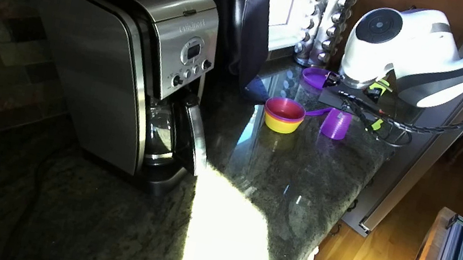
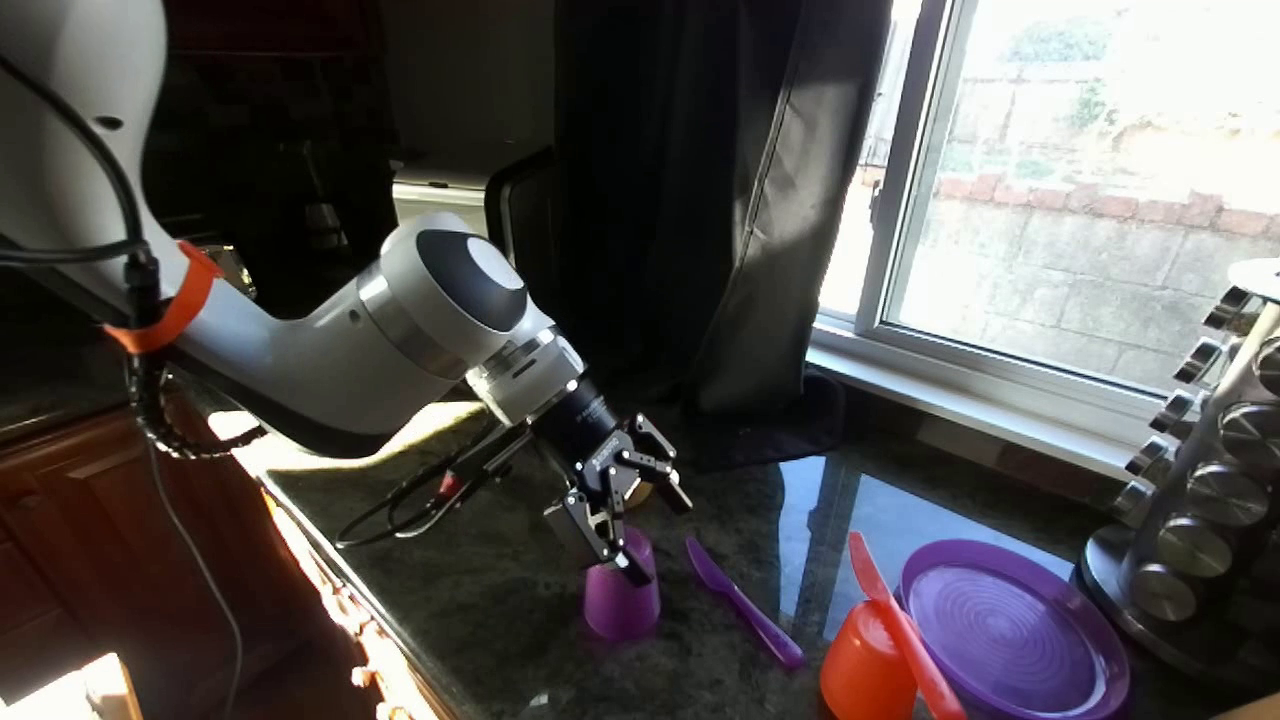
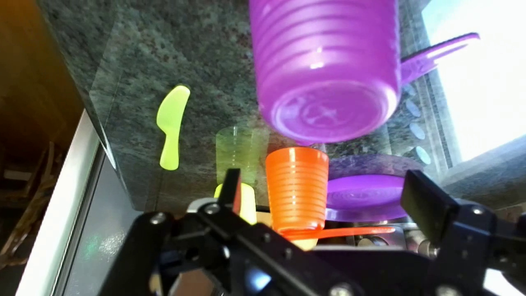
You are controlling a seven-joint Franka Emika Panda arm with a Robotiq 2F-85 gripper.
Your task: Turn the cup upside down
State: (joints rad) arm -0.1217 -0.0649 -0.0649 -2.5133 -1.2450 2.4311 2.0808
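The small purple cup [image 1: 336, 124] stands on the dark stone counter with its closed base facing up. It also shows in an exterior view [image 2: 622, 600], narrower at the top and partly hidden by a finger. In the wrist view the cup [image 3: 324, 61] is large at the top edge, its ringed side and base toward the camera. My gripper [image 2: 662, 535] is tilted down just above and beside the cup. Its fingers are spread, and in the wrist view the gripper [image 3: 324, 176] has nothing between its pads. I cannot tell whether a finger touches the cup.
A purple knife [image 2: 745, 605] lies beside the cup. Stacked bowls [image 1: 284, 116], a purple plate [image 2: 1010, 630], and an orange cup [image 2: 868, 660] with an orange knife [image 2: 915, 655] stand nearby. A yellow-green knife [image 3: 170, 127] lies near the counter edge. A spice rack [image 2: 1200, 490] is behind.
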